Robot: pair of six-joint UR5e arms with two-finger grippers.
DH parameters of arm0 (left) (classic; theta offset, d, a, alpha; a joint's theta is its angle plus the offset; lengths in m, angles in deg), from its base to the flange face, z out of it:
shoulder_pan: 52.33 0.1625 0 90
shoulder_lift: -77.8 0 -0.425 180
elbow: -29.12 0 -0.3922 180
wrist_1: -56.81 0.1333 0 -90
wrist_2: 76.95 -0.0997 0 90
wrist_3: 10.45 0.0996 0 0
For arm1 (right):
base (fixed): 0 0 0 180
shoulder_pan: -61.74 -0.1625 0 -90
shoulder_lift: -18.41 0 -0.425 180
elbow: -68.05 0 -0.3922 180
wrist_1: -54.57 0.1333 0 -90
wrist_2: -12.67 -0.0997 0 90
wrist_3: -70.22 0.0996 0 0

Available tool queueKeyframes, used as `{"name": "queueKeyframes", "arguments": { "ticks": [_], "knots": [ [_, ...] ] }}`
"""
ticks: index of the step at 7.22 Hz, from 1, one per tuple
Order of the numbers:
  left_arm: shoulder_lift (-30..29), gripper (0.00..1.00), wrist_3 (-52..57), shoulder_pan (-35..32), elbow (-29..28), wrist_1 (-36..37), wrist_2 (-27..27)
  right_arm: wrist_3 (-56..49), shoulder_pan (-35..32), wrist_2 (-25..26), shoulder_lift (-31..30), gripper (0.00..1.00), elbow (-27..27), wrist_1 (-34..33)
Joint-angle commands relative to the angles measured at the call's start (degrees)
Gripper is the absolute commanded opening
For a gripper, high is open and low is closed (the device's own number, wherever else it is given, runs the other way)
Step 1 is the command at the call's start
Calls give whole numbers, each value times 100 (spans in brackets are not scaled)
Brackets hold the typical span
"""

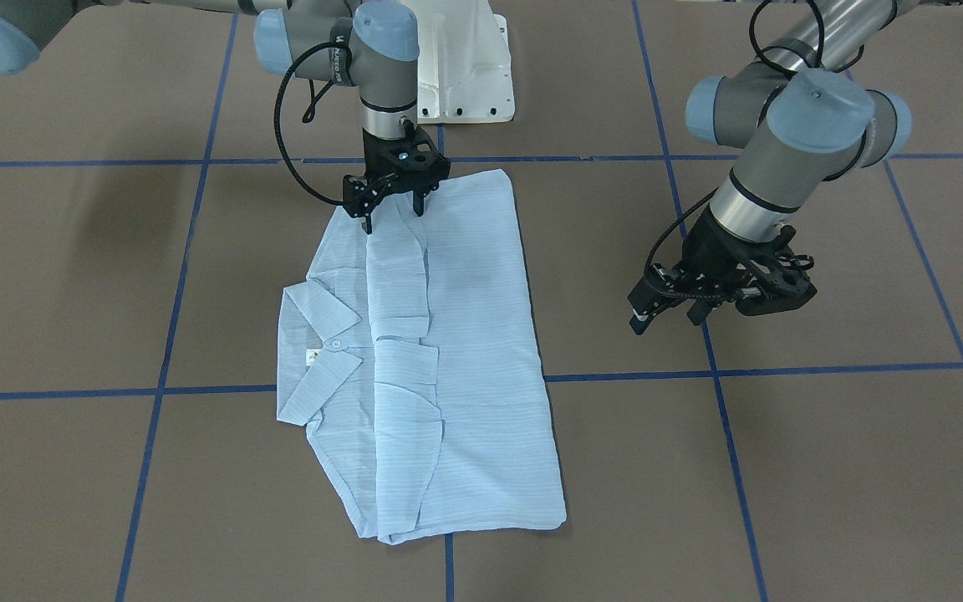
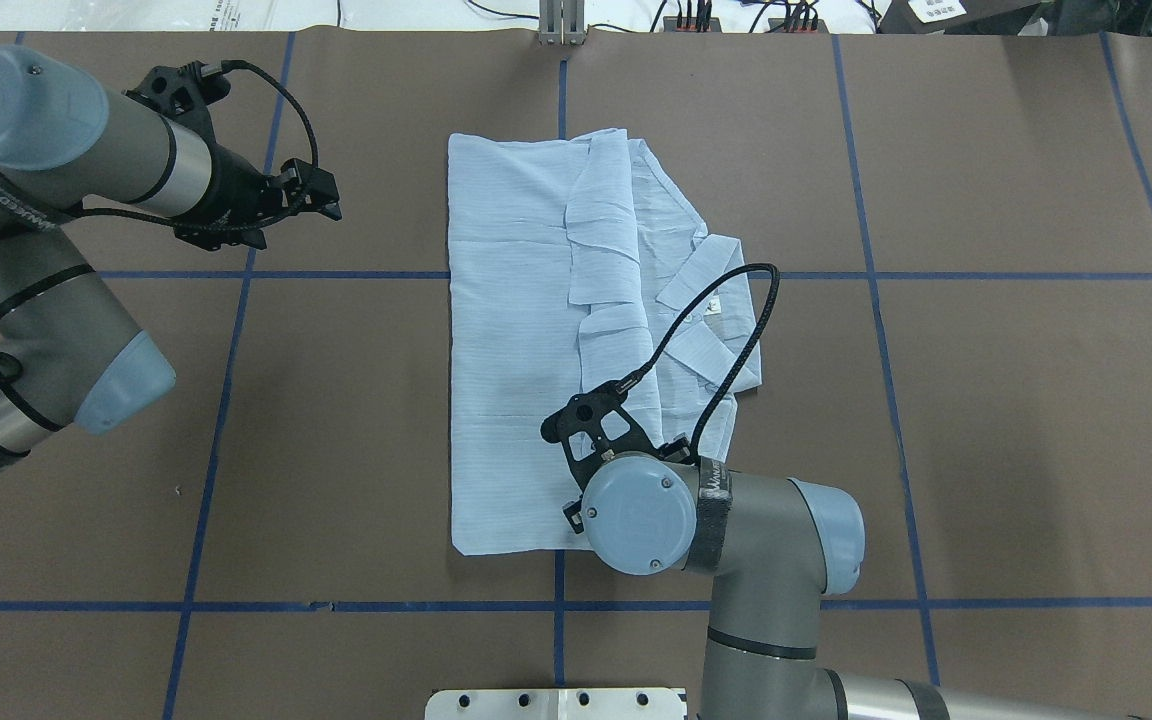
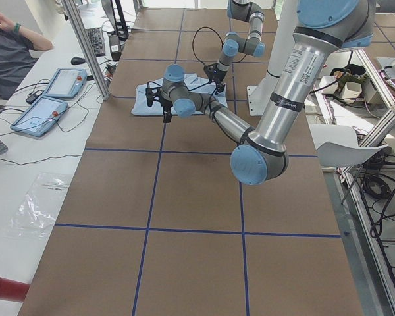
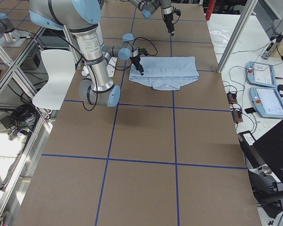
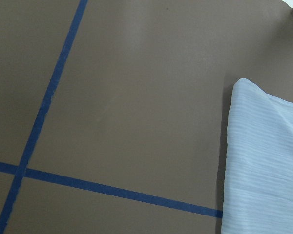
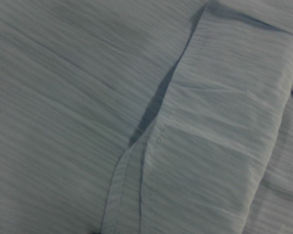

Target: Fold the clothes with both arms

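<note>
The light-blue striped shirt (image 1: 465,351) lies flat on the brown table, folded into a long rectangle with both sleeves laid over the front. Its collar (image 1: 323,334) points to this view's left. My right gripper (image 1: 392,214) is open, pointing straight down, its tips at or just above the shirt's side edge nearest the robot's base. In the overhead view the right wrist covers that gripper over the shirt (image 2: 506,350). My left gripper (image 1: 667,319) is open and empty, above bare table beside the shirt's long edge; it also shows in the overhead view (image 2: 324,200). The right wrist view holds only fabric (image 6: 112,97).
Blue tape lines (image 1: 782,369) divide the table into squares. The white robot base (image 1: 465,75) stands behind the shirt. The left wrist view shows a shirt corner (image 5: 263,161) and bare table. An operator (image 3: 10,52) and control tablets (image 3: 39,112) are at the far side.
</note>
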Motion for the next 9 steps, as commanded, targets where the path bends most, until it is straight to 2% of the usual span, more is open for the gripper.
{"name": "queueKeyframes", "arguments": {
  "ticks": [1,7,9],
  "knots": [
    [-5,100,16,4,-18,-1,0,0,5,-25,41,100,14,22],
    [-84,100,-63,118,-123,-18,8,-131,-82,-43,-55,100,50,-22],
    [-102,100,-72,170,-132,-18,8,-228,-241,-69,-64,100,-64,-257]
  ]
}}
